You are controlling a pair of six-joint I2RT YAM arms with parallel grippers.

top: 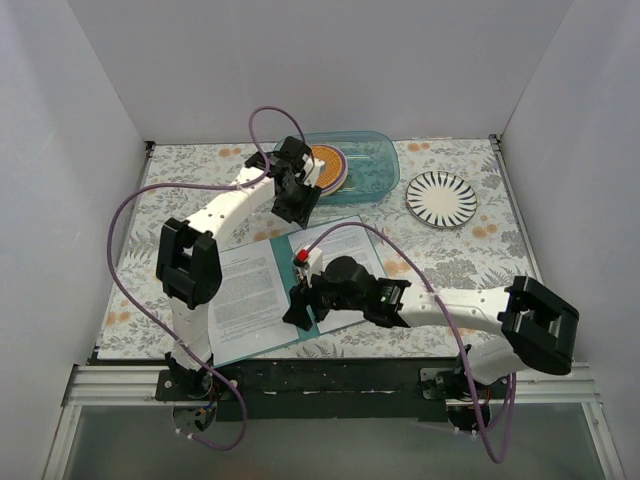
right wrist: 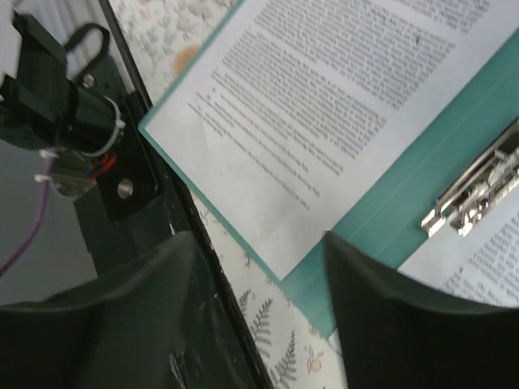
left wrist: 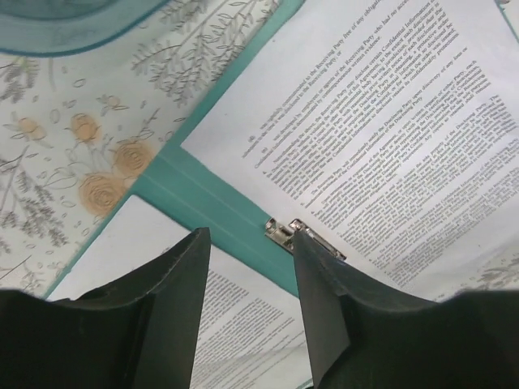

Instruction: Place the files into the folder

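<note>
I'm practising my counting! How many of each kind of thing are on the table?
Paper sheets: 2
Teal folder: 1
Clear blue container: 1
Striped plate: 1
Round orange thing inside the container: 1
Total: 6

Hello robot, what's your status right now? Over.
Left gripper open, empty, over folder spine. Right gripper open, empty, over folder's near edge. Files lie on both open covers. Container and plate sit clear, far side.
</note>
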